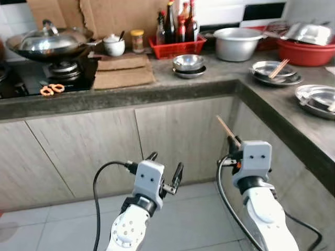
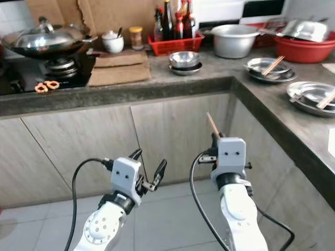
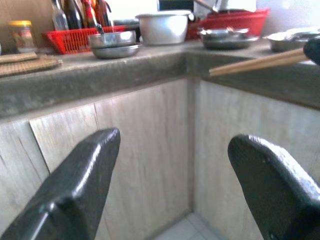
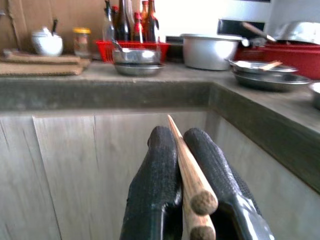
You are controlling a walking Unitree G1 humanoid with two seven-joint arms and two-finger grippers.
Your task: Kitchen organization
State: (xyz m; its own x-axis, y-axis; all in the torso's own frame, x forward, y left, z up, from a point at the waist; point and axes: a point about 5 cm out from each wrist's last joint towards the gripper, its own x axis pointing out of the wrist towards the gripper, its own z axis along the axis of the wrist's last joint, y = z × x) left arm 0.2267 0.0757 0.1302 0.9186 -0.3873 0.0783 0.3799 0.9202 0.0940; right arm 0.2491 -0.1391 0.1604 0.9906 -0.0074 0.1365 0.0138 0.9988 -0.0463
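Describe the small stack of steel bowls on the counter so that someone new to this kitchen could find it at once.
Start at the grey counter along the back wall and find the red basket of dark bottles. The steel bowls sit directly in front of it, near the counter's front edge. Unlike the plates around the corner, they hold no chopsticks.

L-shaped bench [image 1: 209,83], dark grey stone top, runs along back wall and turns down right side. Pale wood-grain cabinet doors [image 1: 172,136] beneath, flush, seams visible. Floor [image 1: 63,230] light grey tile. White tiled wall [image 1: 13,18] behind hob; brown cardboard sheet [image 1: 115,15] leaning against it. Lighting even, daylight-like.
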